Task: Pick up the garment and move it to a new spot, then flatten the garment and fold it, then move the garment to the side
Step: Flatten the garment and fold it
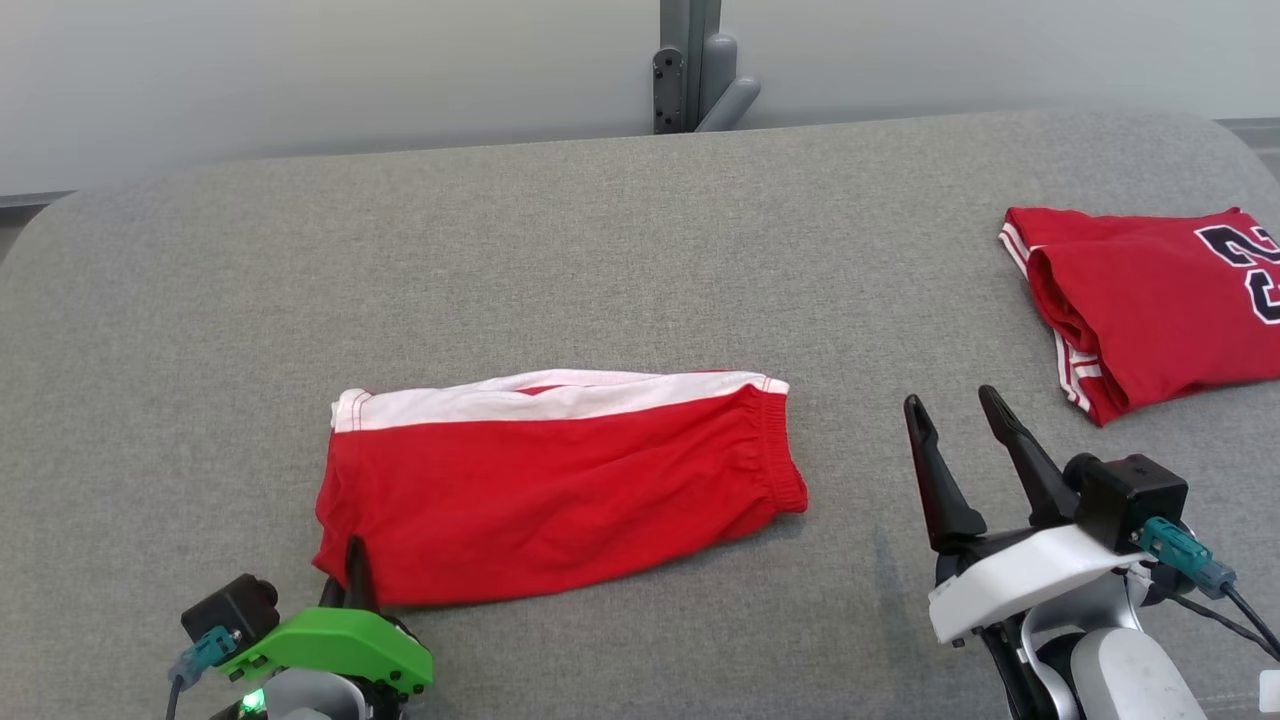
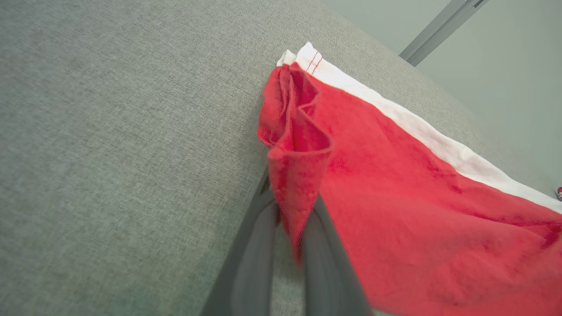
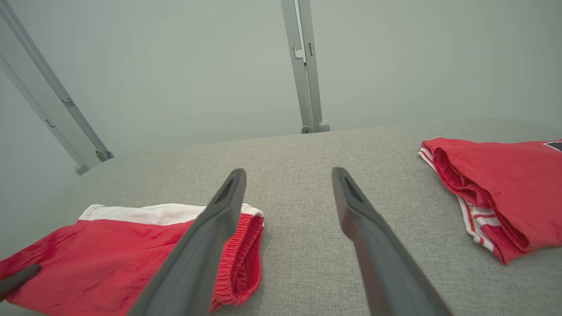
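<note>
The garment (image 1: 560, 480) is a pair of red shorts with a white side stripe, lying folded in the middle of the grey padded table (image 1: 600, 250). My left gripper (image 1: 356, 565) is shut on the garment's near left corner. In the left wrist view that corner of the garment (image 2: 298, 175) is pinched and lifted between the two fingers (image 2: 254, 245). My right gripper (image 1: 955, 410) hovers open to the right of the garment's elastic waistband (image 3: 246, 259), with nothing between its fingers (image 3: 373, 245).
A folded red jersey (image 1: 1160, 300) with striped trim and dark numerals lies at the table's right edge. A grey metal post (image 1: 690, 65) stands behind the table's far edge, before a pale wall.
</note>
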Robot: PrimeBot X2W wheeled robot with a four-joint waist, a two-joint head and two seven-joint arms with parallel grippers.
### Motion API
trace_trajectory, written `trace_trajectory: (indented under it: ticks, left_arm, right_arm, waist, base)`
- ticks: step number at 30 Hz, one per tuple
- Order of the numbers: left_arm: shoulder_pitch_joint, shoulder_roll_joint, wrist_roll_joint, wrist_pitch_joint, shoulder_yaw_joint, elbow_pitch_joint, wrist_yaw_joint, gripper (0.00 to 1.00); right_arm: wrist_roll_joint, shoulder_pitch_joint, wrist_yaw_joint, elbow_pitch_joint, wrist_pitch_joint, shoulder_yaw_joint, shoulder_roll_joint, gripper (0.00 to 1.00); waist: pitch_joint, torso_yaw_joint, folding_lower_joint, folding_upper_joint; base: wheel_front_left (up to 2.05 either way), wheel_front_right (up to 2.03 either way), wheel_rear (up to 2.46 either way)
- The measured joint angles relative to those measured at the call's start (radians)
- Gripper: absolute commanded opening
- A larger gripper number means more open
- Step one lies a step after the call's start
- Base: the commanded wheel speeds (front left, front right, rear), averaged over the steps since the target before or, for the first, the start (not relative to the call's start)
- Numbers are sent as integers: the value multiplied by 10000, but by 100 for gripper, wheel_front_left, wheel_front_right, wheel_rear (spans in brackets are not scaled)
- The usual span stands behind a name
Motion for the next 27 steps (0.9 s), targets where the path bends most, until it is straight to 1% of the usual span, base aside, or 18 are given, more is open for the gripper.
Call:
trace_trajectory:
  ticks: [1,2,3,4,7,15,19,24,27]
  left_arm:
    - [75,6,23,0,13,-48,36,8]
    - [130,10,48,0,52,-125,79,36]
    - [170,19,96,-2,109,-253,113,85]
    - [201,42,190,0,167,-389,163,100]
    - [370,174,548,-2,397,-886,238,100]
    - [1002,560,2558,-4,1104,-2688,299,100]
    - [1276,562,3455,-6,1189,-3405,228,100]
    - [1541,479,4054,-6,1223,-3839,144,100]
    - [1612,372,4192,-6,1223,-3889,48,100]
  right_arm:
    - [2,0,0,8,13,19,0,100]
    - [2,0,0,21,13,29,0,100]
    - [2,0,0,27,15,23,0,100]
    - [2,0,0,33,17,21,-2,100]
    - [2,1,0,36,29,-23,0,100]
    - [-15,58,0,75,148,-236,0,100]
    - [-33,77,0,201,242,-291,-2,100]
    - [4,140,0,554,290,-276,0,100]
    - [111,173,0,943,291,-199,-2,100]
  waist:
    - [-19,-15,0,0]
    - [-38,-31,0,0]
    - [-55,-44,0,0]
    - [-71,-54,0,0]
    - [-93,-66,0,0]
    - [-149,42,0,0]
    - [-216,147,0,0]
    - [-311,312,0,0]
    - [-365,434,0,0]
  base:
    - [0,0,0]
    - [0,0,0]
    - [0,0,0]
    - [0,0,0]
    - [0,0,0]
    - [0,0,0]
    - [0,0,0]
    - [0,0,0]
    - [0,0,0]
